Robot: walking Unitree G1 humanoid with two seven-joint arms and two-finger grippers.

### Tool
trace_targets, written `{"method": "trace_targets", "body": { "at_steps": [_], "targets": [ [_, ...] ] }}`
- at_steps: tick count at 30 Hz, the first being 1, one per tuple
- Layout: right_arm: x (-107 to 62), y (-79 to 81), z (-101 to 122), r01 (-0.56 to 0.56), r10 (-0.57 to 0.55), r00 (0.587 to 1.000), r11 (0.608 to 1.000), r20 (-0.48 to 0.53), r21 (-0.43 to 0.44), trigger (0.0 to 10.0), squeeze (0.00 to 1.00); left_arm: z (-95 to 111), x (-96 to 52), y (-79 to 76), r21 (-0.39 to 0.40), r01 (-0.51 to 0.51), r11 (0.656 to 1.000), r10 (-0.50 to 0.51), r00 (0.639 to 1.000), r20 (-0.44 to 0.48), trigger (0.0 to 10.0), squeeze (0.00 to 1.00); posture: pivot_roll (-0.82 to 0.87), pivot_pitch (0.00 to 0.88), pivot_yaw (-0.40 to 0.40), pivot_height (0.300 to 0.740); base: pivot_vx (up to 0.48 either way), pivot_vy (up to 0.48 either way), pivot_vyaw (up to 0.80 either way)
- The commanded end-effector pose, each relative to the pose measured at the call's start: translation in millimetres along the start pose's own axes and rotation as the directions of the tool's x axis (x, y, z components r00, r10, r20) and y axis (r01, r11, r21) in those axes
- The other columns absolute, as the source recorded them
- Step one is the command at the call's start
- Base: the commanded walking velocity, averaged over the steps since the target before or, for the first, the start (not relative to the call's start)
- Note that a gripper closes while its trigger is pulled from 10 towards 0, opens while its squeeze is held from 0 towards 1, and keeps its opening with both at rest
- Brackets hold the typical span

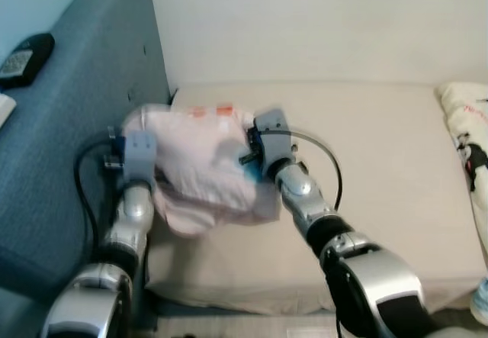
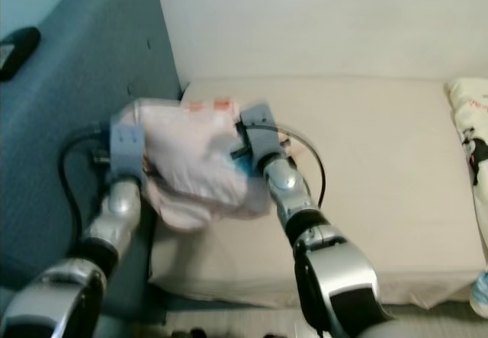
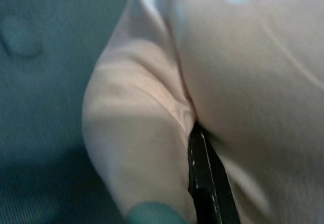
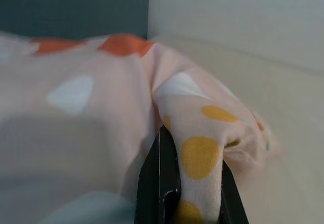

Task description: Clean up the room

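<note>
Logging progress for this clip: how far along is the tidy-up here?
Mid-job. In hand: the left gripper and right gripper both pinch a pale pink dotted pillow, held over the beige mattress near the blue headboard. Left: setting it down, and the printed cloth at the mattress's right edge.

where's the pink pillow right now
The pink pillow is held between the left gripper and right gripper, over the beige mattress's left end beside the blue headboard.
</note>
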State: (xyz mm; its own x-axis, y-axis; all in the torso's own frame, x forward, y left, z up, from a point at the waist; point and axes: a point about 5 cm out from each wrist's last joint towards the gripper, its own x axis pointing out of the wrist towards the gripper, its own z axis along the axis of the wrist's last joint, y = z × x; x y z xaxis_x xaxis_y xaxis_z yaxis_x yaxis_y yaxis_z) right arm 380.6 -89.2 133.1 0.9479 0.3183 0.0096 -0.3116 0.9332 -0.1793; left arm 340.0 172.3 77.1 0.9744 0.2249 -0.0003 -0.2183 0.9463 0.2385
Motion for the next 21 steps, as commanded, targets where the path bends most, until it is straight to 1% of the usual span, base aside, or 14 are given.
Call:
{"method": "trace_targets", "body": {
  "at_steps": [1,2,3,4,6,8,10,11,12,14,15,16,20,21],
  "targets": [
    [-3.8,-5.5,-5.4,0.062,-0.062,0.998,0.996,-0.004,0.058,10.0,0.00,-1.2,-8.1,-13.2,0.025,0.058,0.998,-0.059,0.998,0.029,10.0,0.00,0.06,0.181,-0.035,0.740,0.000,0.000,0.00],
    [-3.8,-5.5,-5.4,0.062,-0.062,0.998,0.996,-0.004,0.058,10.0,0.00,-1.2,-8.1,-13.2,0.025,0.058,0.998,-0.059,0.998,0.029,10.0,0.00,0.06,0.181,-0.035,0.740,0.000,0.000,0.00],
    [-9.1,-7.7,-16.8,0.090,-0.086,0.995,0.992,-0.047,0.091,10.0,0.00,-8.0,-16.7,-22.0,0.026,0.095,0.995,-0.096,0.995,0.017,10.0,0.00,0.06,0.182,-0.035,0.740,0.000,0.000,0.00],
    [-9.1,-7.7,-16.8,0.090,-0.086,0.995,0.992,-0.047,0.091,10.0,0.00,-8.0,-16.7,-22.0,0.026,0.095,0.995,-0.096,0.995,0.017,10.0,0.00,0.06,0.182,-0.035,0.740,0.000,0.000,0.00],
    [-18.2,-12.5,-33.9,0.144,-0.127,0.985,0.977,-0.114,0.157,10.0,0.00,-13.4,-26.5,-34.3,-0.006,0.154,0.988,-0.154,0.988,0.000,10.0,0.00,0.06,0.180,-0.032,0.740,0.000,0.000,0.00],
    [-19.7,-13.4,-36.3,0.153,-0.133,0.983,0.974,-0.123,0.169,10.0,0.00,-13.6,-27.5,-35.9,-0.015,0.162,0.987,-0.162,0.987,-0.001,10.0,0.00,0.06,0.180,-0.032,0.740,0.000,0.000,0.00],
    [-22.9,-14.3,-41.2,0.160,-0.135,0.981,0.968,-0.137,0.195,10.0,0.00,-13.1,-28.6,-39.4,-0.055,0.207,0.977,-0.208,0.978,-0.011,10.0,0.00,0.06,0.182,-0.033,0.740,0.000,0.000,0.00],
    [-22.9,-14.3,-41.2,0.160,-0.135,0.981,0.968,-0.137,0.195,10.0,0.00,-13.1,-28.6,-39.4,-0.055,0.207,0.977,-0.208,0.978,-0.011,10.0,0.00,0.06,0.182,-0.033,0.740,0.000,0.000,0.00],
    [-25.5,-11.6,-46.4,0.133,-0.102,0.983,0.970,-0.156,0.203,10.0,0.00,-10.6,-30.7,-41.4,-0.063,0.273,0.960,-0.273,0.962,0.010,10.0,0.00,0.06,0.182,-0.034,0.740,0.000,0.000,0.00],
    [-32.3,-4.5,-58.3,0.071,-0.029,0.980,0.975,-0.196,0.211,10.0,0.00,-6.6,-40.0,-45.5,-0.076,0.414,0.907,-0.411,0.910,0.055,10.0,0.00,0.06,0.183,-0.037,0.740,0.000,0.000,0.00],
    [-32.3,-4.5,-58.3,0.071,-0.029,0.980,0.975,-0.196,0.211,10.0,0.00,-6.6,-40.0,-45.5,-0.076,0.414,0.907,-0.411,0.910,0.055,10.0,0.00,0.06,0.183,-0.037,0.740,0.000,0.000,0.00],
    [-39.8,-2.1,-67.9,0.054,-0.008,0.976,0.977,-0.217,0.208,10.0,0.00,-5.6,-48.4,-47.7,-0.123,0.470,0.874,-0.465,0.883,0.070,10.0,0.00,0.06,0.190,-0.036,0.740,0.000,0.000,0.00],
    [-44.9,-4.9,-73.7,0.076,-0.027,0.973,0.975,-0.231,0.209,10.0,0.00,-6.3,-52.8,-48.4,-0.144,0.477,0.867,-0.473,0.879,0.066,10.0,0.00,0.06,0.192,-0.036,0.740,0.000,0.000,0.00],
    [-48.4,-9.7,-77.2,0.116,-0.060,0.968,0.968,-0.244,0.223,10.0,0.00,-7.6,-57.7,-50.1,-0.141,0.479,0.867,-0.476,0.878,0.056,10.0,0.00,0.06,0.192,-0.036,0.740,0.000,0.000,0.00]
  ]
}}
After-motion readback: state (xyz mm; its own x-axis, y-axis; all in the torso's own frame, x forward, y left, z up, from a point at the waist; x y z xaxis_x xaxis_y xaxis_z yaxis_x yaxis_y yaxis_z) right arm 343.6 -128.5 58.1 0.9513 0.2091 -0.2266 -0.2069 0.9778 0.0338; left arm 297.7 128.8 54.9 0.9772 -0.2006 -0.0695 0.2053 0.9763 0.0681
